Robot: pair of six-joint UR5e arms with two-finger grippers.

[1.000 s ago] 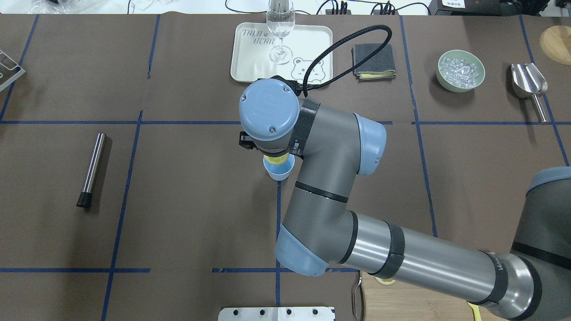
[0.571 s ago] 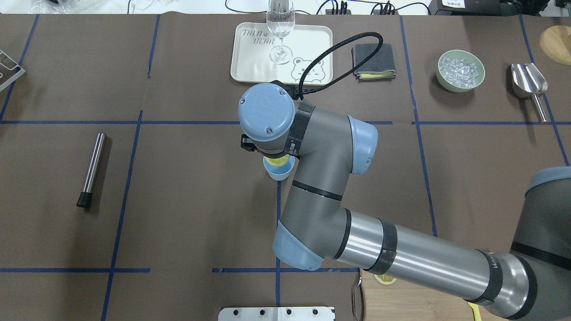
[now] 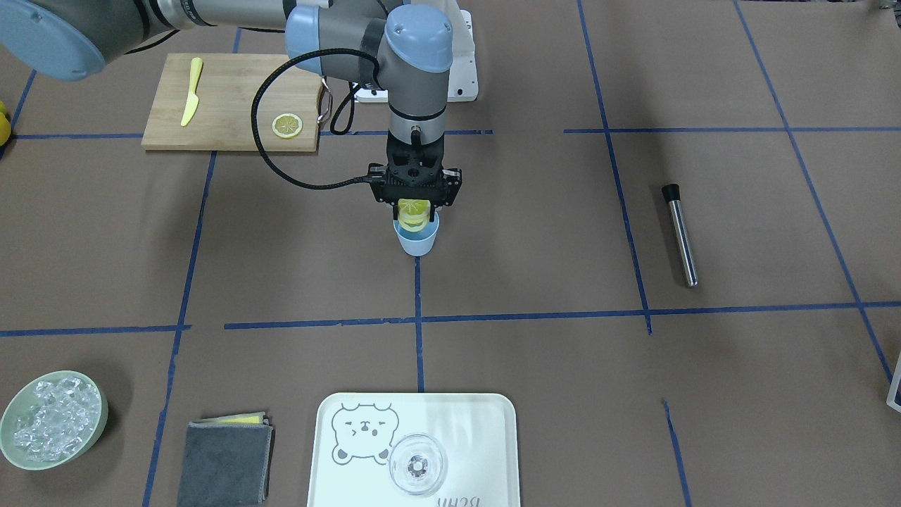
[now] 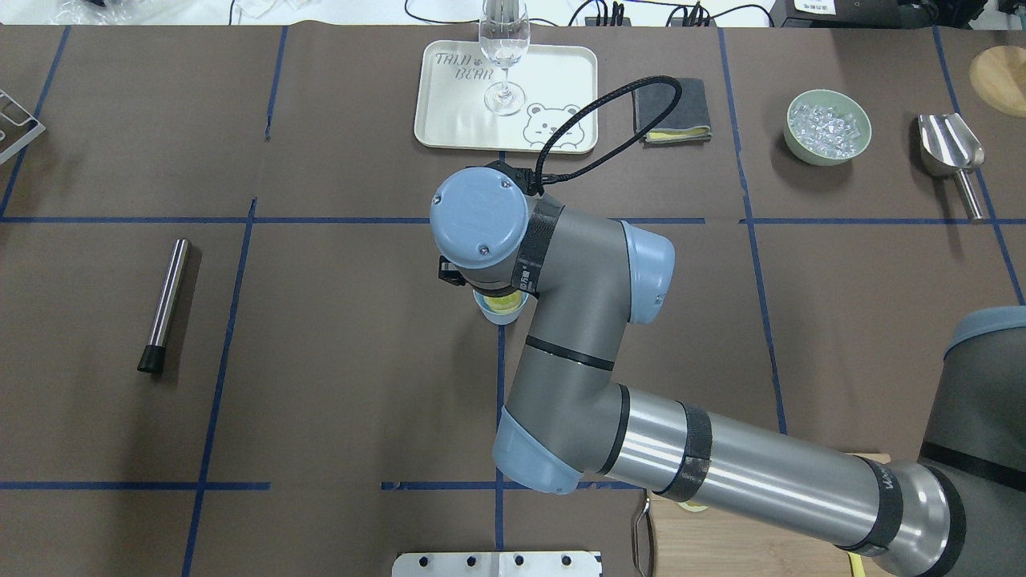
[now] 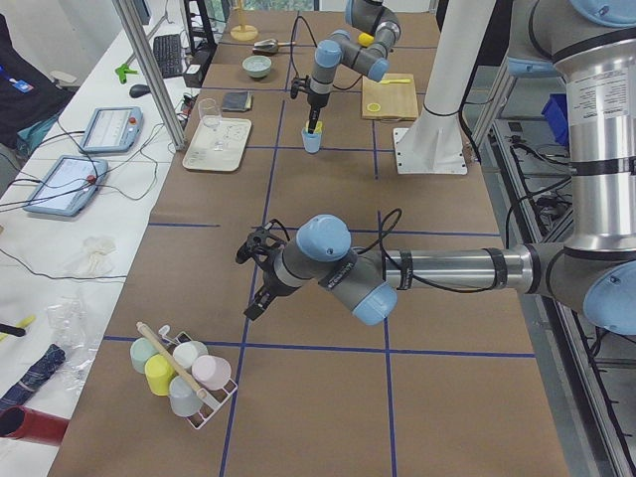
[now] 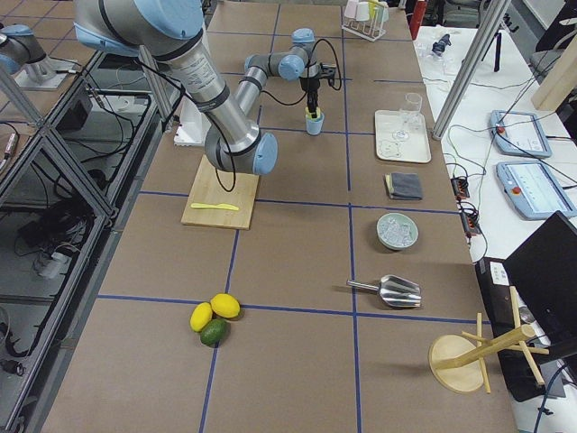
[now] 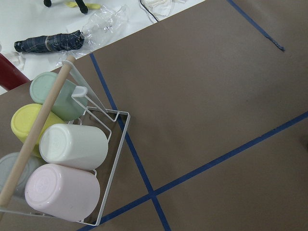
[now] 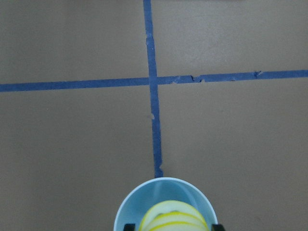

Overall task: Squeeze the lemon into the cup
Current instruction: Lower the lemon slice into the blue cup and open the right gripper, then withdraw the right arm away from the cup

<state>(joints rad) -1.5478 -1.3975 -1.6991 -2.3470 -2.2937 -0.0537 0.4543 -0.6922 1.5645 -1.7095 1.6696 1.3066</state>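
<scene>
- Brown paper covers the table (image 3: pixel 563 352), marked into squares with blue tape.
- Right arm (image 4: pixel 577 320): reaches to mid-table, wrist pointing straight down over the cup.
- Left arm (image 5: pixel 417 268): extended high over the table's left end, well apart from the work. Left gripper (image 5: pixel 254 294) shows only in the side view; whether its fingers are apart or together cannot be told.
- Bamboo cutting board (image 3: pixel 225 91): lies near the robot's base and carries a yellow plastic knife (image 3: pixel 191 91) and a thin lemon slice (image 3: pixel 287 126), apart from each other.
- White tray (image 3: pixel 479 422) with a bear drawing: at the operators' edge, with a clear stemmed glass (image 3: pixel 417 465) upright on it.
- Wire rack (image 7: pixel 117 158): holds pastel tumblers standing upside down, under the left wrist camera.
- Grey folded cloth (image 3: pixel 225 461): beside the tray, between it and the pale green bowl (image 3: pixel 101 415) of ice.
- Steel rod (image 3: pixel 681 236) with a black cap: lies flat, well apart from the cup.
- Right gripper (image 3: pixel 414 209): fingers closed onto the lemon, one on each side.
- Cup (image 3: pixel 417 243): light blue, upright on a tape line, directly under the gripper.
- Lemon (image 3: pixel 413 213): clamped between the fingers, its lower part at or just inside the cup's rim, pale cut face towards the operators.
</scene>
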